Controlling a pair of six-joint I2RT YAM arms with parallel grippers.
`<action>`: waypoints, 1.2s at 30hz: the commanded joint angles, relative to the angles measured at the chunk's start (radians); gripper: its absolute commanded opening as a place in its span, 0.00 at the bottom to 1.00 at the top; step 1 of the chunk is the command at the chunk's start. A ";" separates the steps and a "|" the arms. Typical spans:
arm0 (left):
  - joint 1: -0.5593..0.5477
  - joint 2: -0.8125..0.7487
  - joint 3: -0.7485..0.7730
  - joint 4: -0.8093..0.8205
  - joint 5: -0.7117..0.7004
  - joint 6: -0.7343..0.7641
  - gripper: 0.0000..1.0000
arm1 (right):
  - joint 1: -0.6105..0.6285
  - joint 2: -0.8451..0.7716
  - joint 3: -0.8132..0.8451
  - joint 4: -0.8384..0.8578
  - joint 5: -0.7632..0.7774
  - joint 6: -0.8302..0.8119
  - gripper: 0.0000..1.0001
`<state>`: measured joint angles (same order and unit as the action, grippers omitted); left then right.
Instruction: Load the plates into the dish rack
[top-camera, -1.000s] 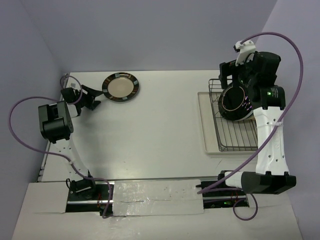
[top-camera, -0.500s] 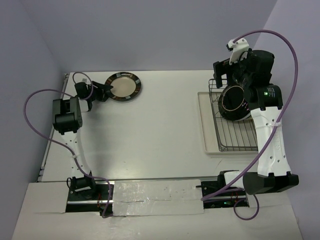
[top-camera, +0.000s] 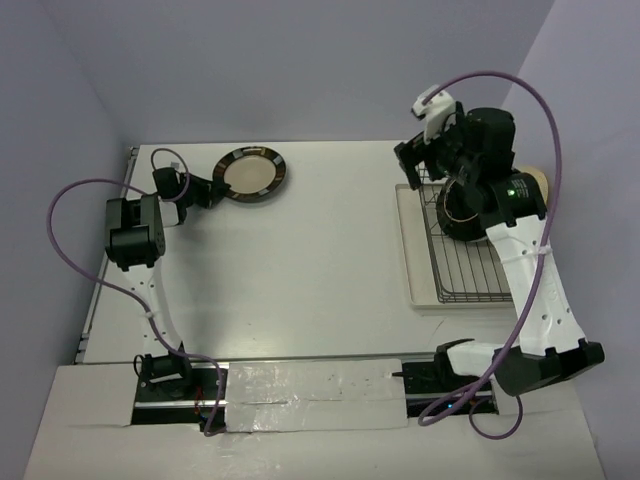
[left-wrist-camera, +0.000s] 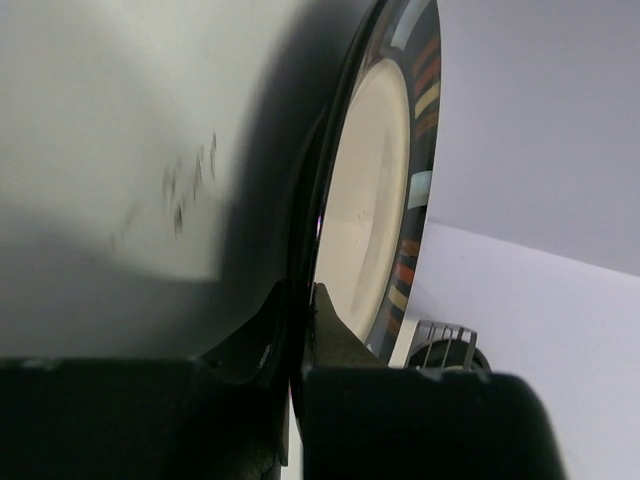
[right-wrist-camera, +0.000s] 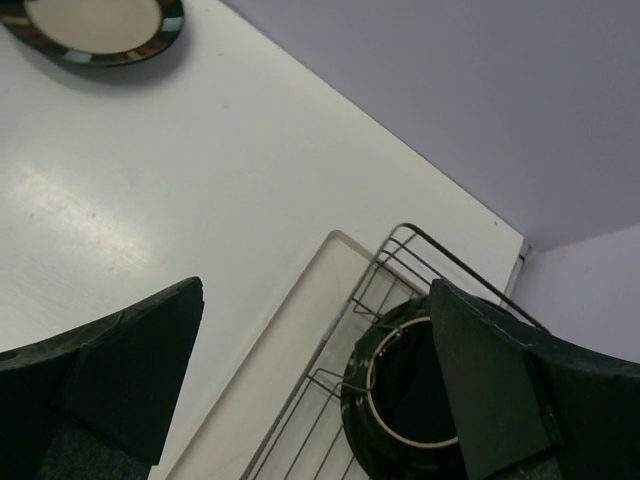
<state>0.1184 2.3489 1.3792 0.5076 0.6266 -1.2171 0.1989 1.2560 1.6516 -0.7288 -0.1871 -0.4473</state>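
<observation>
rack (top-camera: 470, 272) sits on a cream tray (top-camera: 413, 262) at the desk's (top-camera: 320, 260) right side, and the one plate that shows in it is a dark plate (top-camera: 458, 215) with a pale ring, standing on edge among the prongs toward the far end. the right arm covers part of it in the top view, and a finger (right-wrist-camera: 500, 390) cuts across it in the wrist view. right claw (right-wrist-camera: 315, 300) hangs above the rack's far left corner, fingers wide apart, gripping nothing. a pale round edge (top-camera: 537, 181) shows past that arm, too cut off to name. open desk lies between rack and left arm. at the far left, left claw (top-camera: 210, 190) is clamped on the left rim of the striped plate (top-camera: 255, 175), which lies close to the desk's far edge; whether the plate is lifted off the desk i cannot tell.
</observation>
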 joint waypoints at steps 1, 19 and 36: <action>-0.014 -0.184 -0.066 -0.086 0.132 0.017 0.00 | 0.077 -0.043 -0.065 0.035 -0.027 -0.120 1.00; -0.264 -0.645 -0.285 -0.466 0.485 0.176 0.00 | 0.621 -0.356 -0.694 0.322 -0.029 -0.651 1.00; -0.391 -0.695 -0.258 -0.417 0.575 0.022 0.00 | 0.695 -0.167 -0.698 0.269 0.237 -0.734 0.66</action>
<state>-0.2550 1.7351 1.0702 0.0139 1.0786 -1.1255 0.8814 1.0660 0.9241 -0.4763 -0.0444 -1.1736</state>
